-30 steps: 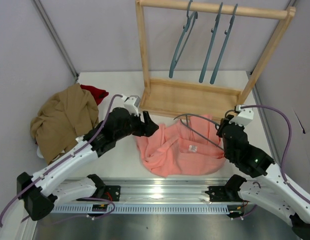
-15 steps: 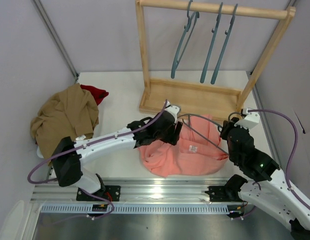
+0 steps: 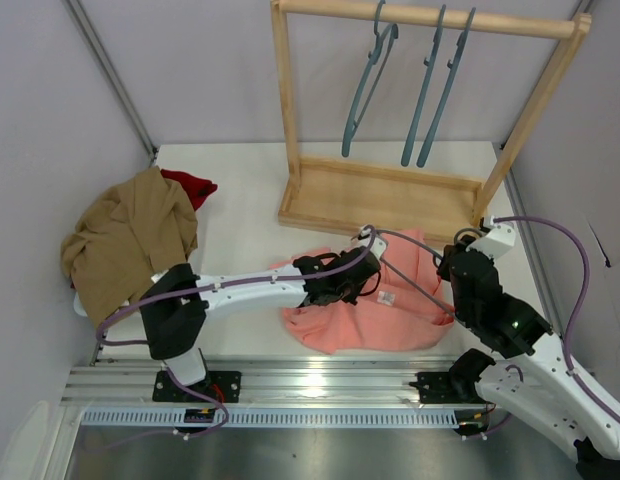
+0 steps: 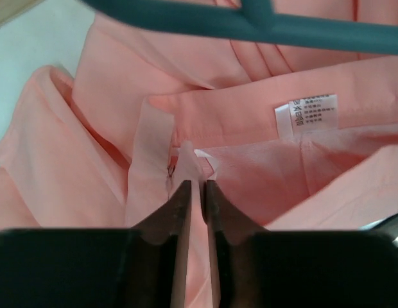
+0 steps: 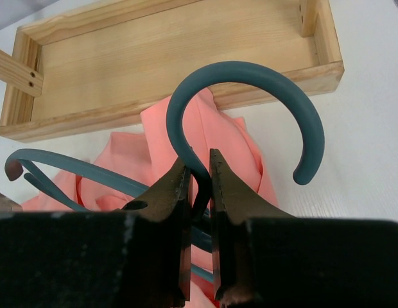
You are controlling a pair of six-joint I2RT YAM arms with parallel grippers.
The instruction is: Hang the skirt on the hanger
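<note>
The salmon-pink skirt (image 3: 340, 320) lies crumpled on the table in front of the wooden rack, its white label (image 4: 308, 114) showing inside the waistband. A teal hanger (image 3: 410, 277) lies across the skirt's right half. My left gripper (image 3: 355, 285) reaches over the skirt's middle and is shut on a fold of the waistband edge (image 4: 197, 186); pink cloth fills the narrow gap between the jaws. At the skirt's right edge my right gripper (image 3: 455, 262) is shut on the hanger's neck (image 5: 199, 170), just below its hook (image 5: 250, 70). The hanger's bar (image 4: 282, 29) crosses the top of the left wrist view.
A wooden rack with a tray base (image 3: 380, 195) stands behind the skirt, and three more teal hangers (image 3: 422, 90) hang from its top rail. A tan-brown garment (image 3: 130, 240) and a dark red one (image 3: 190, 185) lie heaped at the table's left.
My left arm has swung right from the skirt's left edge to its middle, and its open jaws have closed on the waistband. The right gripper has kept its hold on the hanger.
</note>
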